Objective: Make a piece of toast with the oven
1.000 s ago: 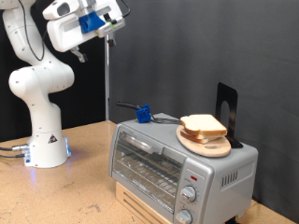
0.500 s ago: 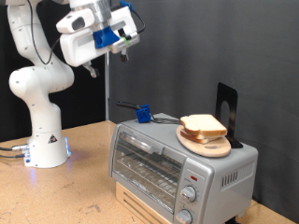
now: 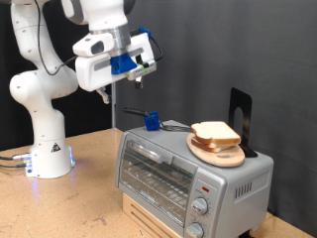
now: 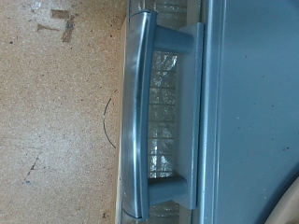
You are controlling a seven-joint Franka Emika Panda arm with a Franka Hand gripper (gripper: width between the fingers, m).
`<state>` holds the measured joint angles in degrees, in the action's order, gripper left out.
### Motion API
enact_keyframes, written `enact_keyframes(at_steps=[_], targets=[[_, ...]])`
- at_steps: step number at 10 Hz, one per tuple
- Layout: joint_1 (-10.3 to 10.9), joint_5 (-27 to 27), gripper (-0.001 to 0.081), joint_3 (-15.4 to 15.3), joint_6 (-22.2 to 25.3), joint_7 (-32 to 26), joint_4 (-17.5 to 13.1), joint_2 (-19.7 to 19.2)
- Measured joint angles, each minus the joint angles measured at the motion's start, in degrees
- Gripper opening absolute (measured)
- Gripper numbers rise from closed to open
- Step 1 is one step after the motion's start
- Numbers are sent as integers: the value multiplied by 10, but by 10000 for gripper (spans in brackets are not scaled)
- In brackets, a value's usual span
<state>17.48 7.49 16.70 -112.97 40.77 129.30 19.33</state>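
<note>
The silver-grey oven (image 3: 188,177) stands on a wooden block at the exterior view's lower right, its glass door closed. A pale bread slice (image 3: 215,130) lies on a round wooden plate (image 3: 222,156) on the oven's top, seemingly on a second slice. My gripper (image 3: 145,69) hangs in the air above and to the exterior view's left of the oven, touching nothing and holding nothing. The wrist view looks down on the oven's door handle (image 4: 138,112), the glass (image 4: 164,103) and the metal top (image 4: 252,93). My fingers do not show there.
A blue object (image 3: 151,121) sits on the oven's back-left corner beside a thin upright pole (image 3: 114,99). A black stand (image 3: 241,117) rises behind the plate. The robot base (image 3: 45,149) stands at the exterior view's left on the wooden table (image 3: 69,203).
My arm has swung down and towards the exterior view's right, bringing the gripper closer to the oven. The bread, plate and oven have not moved.
</note>
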Motion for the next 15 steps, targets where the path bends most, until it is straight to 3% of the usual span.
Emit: enact_keyframes(at_steps=[1,4,11,15], targets=[[0,5,808,1,1,-1,0,0],[0,94,808,8,-16,-9,7,3],[0,68,808,-34,-123,0,109,-14],[-5,34,808,-41,-192,36,159,-22]])
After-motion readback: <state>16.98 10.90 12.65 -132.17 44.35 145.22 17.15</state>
